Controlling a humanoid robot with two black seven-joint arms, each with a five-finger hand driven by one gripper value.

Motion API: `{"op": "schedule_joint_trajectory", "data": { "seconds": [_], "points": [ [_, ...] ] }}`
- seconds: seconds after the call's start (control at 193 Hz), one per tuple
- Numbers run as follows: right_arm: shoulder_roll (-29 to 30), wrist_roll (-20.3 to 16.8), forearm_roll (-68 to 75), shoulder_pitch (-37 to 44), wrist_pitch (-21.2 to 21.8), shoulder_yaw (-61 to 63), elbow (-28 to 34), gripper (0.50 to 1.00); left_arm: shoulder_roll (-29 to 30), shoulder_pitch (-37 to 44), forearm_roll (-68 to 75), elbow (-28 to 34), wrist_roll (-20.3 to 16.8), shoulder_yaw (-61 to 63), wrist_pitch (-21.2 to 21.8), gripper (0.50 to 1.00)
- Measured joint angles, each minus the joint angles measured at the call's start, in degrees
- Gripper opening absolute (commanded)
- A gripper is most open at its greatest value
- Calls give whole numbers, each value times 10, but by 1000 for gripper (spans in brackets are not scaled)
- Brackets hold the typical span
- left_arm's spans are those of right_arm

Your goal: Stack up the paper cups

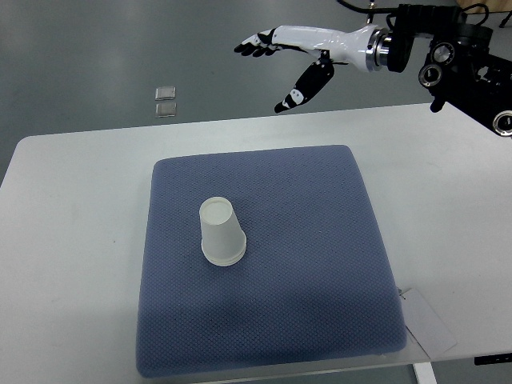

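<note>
Fingers of the right hand are stretched out and slightly apart, thumb hanging below the palm, holding nothing. The hand hangs in the air above the far edge of the table, its arm entering from the upper right. No left hand is visible.

A white paper cup stands upside down on a blue-grey mat, left of the mat's middle. Its closed base faces up and its rolled rim rests on the mat. The doubled rim at the bottom hints at more than one cup already nested, though this cannot be confirmed. No other loose cup is in sight.

The cup is likely very light, thin-walled and easily crushed, with smooth sides that could slip. A gentle hold around the middle of the tapered wall, thumb against fingers, seems safest; squeezing hard would probably dent it.

The mat looks soft and textured, so the cup may tip instead of sliding. Open mat surrounds the cup on all sides, and it sits well away from every table edge. The hand is well apart from it, with a clear path down.
</note>
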Motion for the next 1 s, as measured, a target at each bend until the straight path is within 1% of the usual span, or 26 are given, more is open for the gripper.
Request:
{"op": "schedule_joint_trajectory", "data": {
  "seconds": [0.119, 0.218, 0.285, 0.384, 0.545, 0.794, 1.002],
  "points": [
    [7, -44, 37, -43, -50, 69, -37, 911, 0, 0, 0, 0, 0, 0, 0, 1000],
    [16, -72, 64, -80, -91, 120, -52, 911, 0, 0, 0, 0, 0, 0, 0, 1000],
    [29, -88, 83, -101, -108, 151, -59, 911, 0, 0, 0, 0, 0, 0, 0, 1000],
    [55, -103, 99, -133, -135, 204, -77, 913, 0, 0, 0, 0, 0, 0, 0, 1000],
    [95, -109, 106, -176, -181, 278, -109, 913, 0, 0, 0, 0, 0, 0, 0, 1000],
    [112, -110, 193, -233, -191, 321, -123, 913, 0, 0, 0, 0, 0, 0, 0, 1000],
    [132, -109, 206, -271, -192, 359, -118, 915, 0, 0, 0, 0, 0, 0, 0, 1000]
  ]
}}
